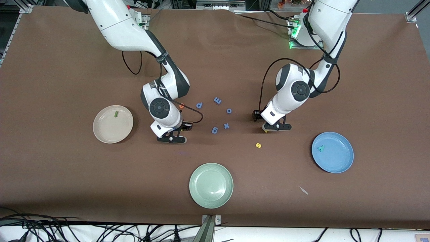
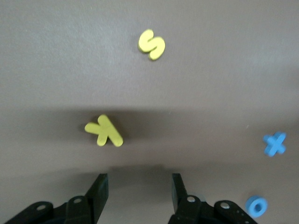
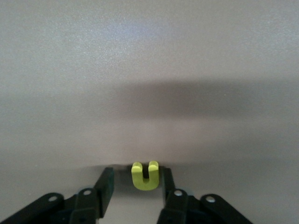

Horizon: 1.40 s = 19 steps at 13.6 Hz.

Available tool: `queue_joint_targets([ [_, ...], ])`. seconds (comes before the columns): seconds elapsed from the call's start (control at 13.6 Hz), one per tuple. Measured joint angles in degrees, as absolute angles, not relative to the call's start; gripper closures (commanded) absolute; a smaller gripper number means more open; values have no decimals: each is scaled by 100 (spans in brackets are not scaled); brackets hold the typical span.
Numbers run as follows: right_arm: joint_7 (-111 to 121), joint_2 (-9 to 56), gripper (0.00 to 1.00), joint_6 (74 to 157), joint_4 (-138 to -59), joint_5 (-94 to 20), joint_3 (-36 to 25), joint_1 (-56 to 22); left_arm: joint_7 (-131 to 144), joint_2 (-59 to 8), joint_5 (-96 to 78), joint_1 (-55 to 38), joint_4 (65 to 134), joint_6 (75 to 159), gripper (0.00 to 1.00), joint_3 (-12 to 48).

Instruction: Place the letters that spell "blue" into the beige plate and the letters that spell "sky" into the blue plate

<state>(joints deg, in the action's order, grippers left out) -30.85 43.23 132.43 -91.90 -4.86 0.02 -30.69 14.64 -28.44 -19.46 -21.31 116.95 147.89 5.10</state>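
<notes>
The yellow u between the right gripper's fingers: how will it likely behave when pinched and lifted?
The yellow u looks like thick matte foam, so probably very light and slightly squashy. It lies flat on the table, so unlikely to roll. The right gripper has one finger at its side and a gap at the other, so closing may nudge or twist it first.

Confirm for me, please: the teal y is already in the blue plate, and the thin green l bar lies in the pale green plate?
Not quite. The teal y is in the blue plate, but the thin green l bar lies in the beige plate, as the front view shows.
</notes>
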Motion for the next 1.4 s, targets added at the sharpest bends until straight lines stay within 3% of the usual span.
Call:
queue_joint_targets([
  [0.22,-3057,4323,74,13242,-9189,-486,0,-3069,1663,-3014,-1949,-2126,11360,14792,34,299],
  [0.74,-3010,4323,85,13279,-9188,-483,-7,-3066,2092,-3159,-1943,-2204,11205,14765,41,13],
  [0.96,-2848,4323,87,13228,-9167,-483,-30,-3033,2820,-3177,-1186,-2479,11203,14674,42,-110],
  [1.4,-1249,3867,86,11466,-8998,-486,-422,-2723,3386,-3179,-512,-2517,11177,14494,43,-158],
])
